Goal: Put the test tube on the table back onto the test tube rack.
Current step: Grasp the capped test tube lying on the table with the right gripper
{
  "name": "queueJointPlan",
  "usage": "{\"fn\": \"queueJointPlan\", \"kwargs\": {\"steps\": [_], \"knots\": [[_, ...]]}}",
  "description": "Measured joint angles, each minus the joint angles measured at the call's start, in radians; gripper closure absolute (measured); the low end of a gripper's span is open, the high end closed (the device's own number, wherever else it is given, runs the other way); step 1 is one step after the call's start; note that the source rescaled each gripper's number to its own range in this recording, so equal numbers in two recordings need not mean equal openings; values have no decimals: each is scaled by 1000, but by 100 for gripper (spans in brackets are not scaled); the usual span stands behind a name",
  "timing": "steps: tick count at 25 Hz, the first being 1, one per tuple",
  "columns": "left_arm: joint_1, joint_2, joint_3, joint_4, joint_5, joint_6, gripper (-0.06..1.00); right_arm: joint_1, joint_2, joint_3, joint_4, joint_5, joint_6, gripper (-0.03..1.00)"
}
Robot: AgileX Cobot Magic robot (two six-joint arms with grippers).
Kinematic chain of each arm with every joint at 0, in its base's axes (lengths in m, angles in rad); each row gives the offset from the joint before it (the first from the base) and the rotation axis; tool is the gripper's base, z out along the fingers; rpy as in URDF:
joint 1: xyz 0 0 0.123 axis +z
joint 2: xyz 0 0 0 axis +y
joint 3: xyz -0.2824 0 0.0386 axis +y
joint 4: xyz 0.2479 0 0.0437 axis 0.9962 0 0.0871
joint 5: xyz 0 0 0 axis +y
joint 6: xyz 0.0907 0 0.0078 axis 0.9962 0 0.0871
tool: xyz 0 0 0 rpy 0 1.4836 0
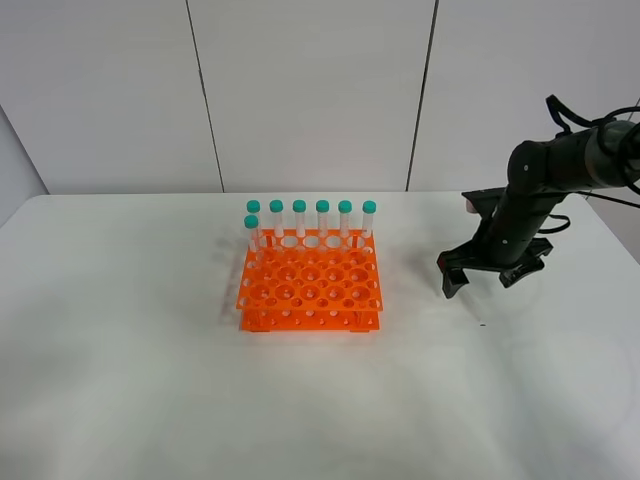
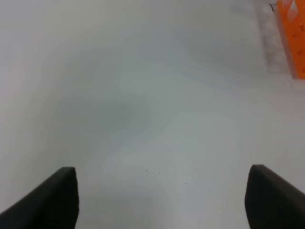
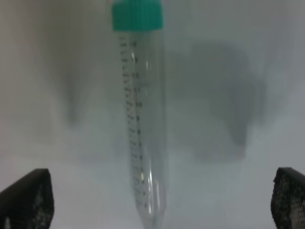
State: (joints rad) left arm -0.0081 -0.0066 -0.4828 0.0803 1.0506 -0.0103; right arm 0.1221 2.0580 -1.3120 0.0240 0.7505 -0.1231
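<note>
Loose tube under the right gripper, seven more standing in the rack.

The orange rack (image 1: 310, 285) holds seven green-capped tubes (image 1: 322, 220): six along the back row and one at the left end of the next row. Whether anything is in them I cannot tell. The eighth tube (image 3: 140, 119) lies flat on the table (image 1: 150, 380), between the wide-spread fingers of the right gripper (image 1: 488, 275), which touch nothing. Its printed scale is too blurred to read. From the high camera that tube is hidden. The left gripper (image 2: 162, 200) is also spread wide and empty over bare table, with only a rack corner in its view.
</note>
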Motion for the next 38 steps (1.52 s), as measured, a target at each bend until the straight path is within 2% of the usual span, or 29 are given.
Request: {"fn": "queueJointPlan", "kwargs": {"steps": [26, 28, 30, 32, 33, 34, 38], "knots": [[0, 0, 0, 0, 0, 0, -6, -1, 78, -11, 1, -9, 0, -1], [0, 0, 0, 0, 0, 0, -6, -1, 78, -11, 1, -9, 1, 13], [0, 0, 0, 0, 0, 0, -6, -1, 78, -11, 1, -5, 9, 41], [0, 0, 0, 0, 0, 0, -6, -1, 78, -11, -1, -3, 15, 84], [0, 0, 0, 0, 0, 0, -6, -1, 78, -11, -1, -2, 15, 97], [0, 0, 0, 0, 0, 0, -6, -1, 78, -11, -2, -2, 11, 92], [0, 0, 0, 0, 0, 0, -6, -1, 75, -11, -4, 2, -4, 93]]}}
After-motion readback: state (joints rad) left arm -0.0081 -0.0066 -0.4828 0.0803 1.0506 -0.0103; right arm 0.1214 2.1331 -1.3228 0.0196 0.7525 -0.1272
